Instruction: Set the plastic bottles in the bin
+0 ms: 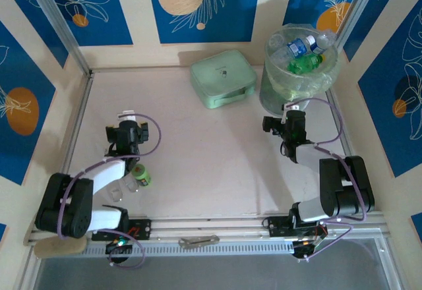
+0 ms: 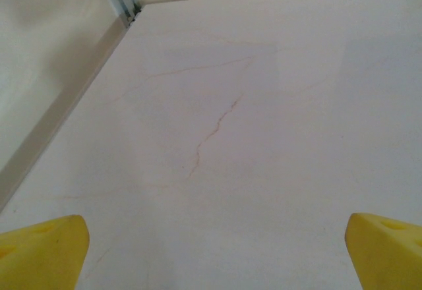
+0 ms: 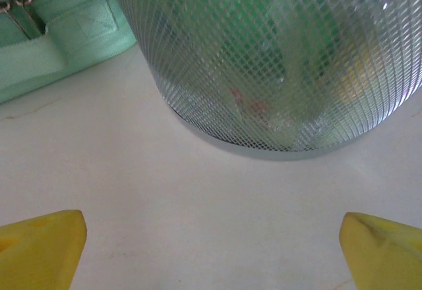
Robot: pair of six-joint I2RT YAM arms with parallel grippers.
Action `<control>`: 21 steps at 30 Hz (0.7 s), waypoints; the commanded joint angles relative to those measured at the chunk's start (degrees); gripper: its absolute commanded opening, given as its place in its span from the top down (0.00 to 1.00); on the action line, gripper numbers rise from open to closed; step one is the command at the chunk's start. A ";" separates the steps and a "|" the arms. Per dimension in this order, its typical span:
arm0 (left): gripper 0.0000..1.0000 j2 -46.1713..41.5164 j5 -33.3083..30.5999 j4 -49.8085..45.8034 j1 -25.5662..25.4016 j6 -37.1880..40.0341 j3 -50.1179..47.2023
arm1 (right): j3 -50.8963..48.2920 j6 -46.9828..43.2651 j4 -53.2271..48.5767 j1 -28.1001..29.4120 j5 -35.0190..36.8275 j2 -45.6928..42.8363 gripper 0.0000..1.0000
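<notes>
The bin (image 1: 300, 79), a tall translucent bucket with a bag liner, stands at the back right and holds several plastic bottles: clear ones with blue labels (image 1: 304, 42) and a green one (image 1: 307, 63). A green bottle (image 1: 140, 175) lies on the table beside my left forearm, with a clear bottle (image 1: 122, 188) partly under that arm. My left gripper (image 1: 126, 122) (image 2: 211, 254) is open over bare table, beyond those two bottles. My right gripper (image 1: 289, 115) (image 3: 211, 247) is open and empty, just short of the bin's meshed wall (image 3: 277, 72).
A flat mint-green case (image 1: 223, 78) (image 3: 59, 46) lies left of the bin at the back. A raised rim (image 2: 59, 112) runs along the table's left side. A small metal tool (image 1: 198, 240) rests on the front rail between the arm bases.
</notes>
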 commanded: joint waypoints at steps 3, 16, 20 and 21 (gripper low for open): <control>0.01 5.73 2.50 17.23 0.55 6.28 -1.89 | -6.40 -1.85 18.52 -0.43 0.77 1.88 0.01; 0.01 11.06 13.12 29.26 1.44 8.91 -6.20 | -7.82 -1.06 24.25 -3.11 -5.08 5.80 0.01; 0.01 12.19 17.31 30.10 3.70 6.77 -6.83 | -7.82 -1.15 23.60 -2.93 -4.84 5.48 0.01; 0.01 14.58 17.70 33.96 4.12 6.64 -7.47 | -7.83 -1.15 24.00 -2.94 -4.83 5.65 0.01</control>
